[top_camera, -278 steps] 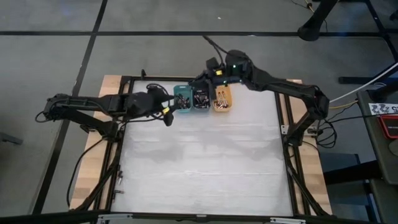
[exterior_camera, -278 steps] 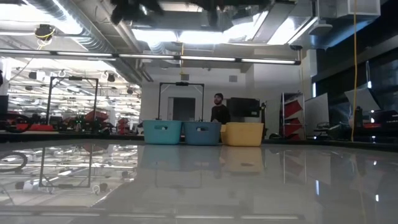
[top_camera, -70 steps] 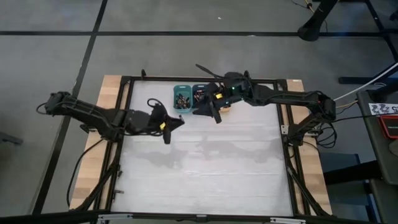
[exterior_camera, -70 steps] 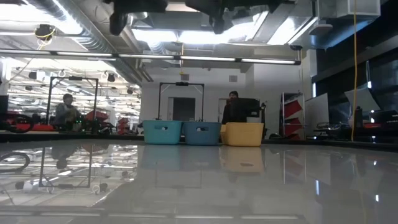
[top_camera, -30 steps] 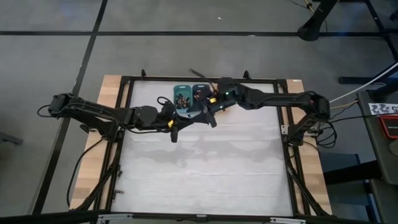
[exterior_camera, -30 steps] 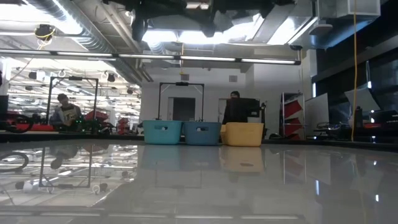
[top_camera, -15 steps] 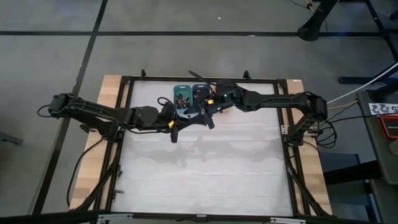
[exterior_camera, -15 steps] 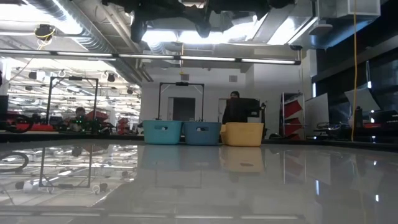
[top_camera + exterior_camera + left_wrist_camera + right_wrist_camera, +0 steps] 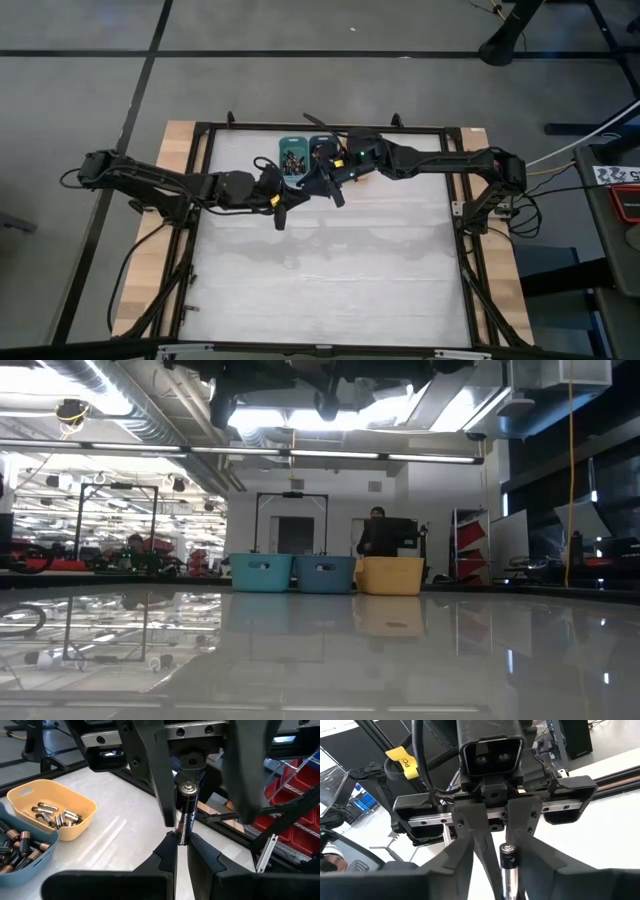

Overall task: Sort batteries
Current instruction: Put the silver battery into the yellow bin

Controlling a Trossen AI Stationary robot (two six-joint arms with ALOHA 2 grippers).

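- White table point(image 9: 330, 270), far edge: teal, blue and orange bins point(image 9: 324, 574).
- Yellow tag point(image 9: 406, 759), lettering partly hidden.
- Left gripper point(image 9: 181, 845) clamps upright battery point(image 9: 184, 812).
- Right gripper point(image 9: 506, 840) straddles it, half closed.

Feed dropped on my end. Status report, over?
Left gripper shut on battery. Right gripper straddling it, not yet clamped. Nothing in the way.

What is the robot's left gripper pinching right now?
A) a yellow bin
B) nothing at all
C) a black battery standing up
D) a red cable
C: in the left wrist view the left gripper is shut on the bottom end of an upright black battery, its silvery tip pointing up between the right gripper's spread fingers.
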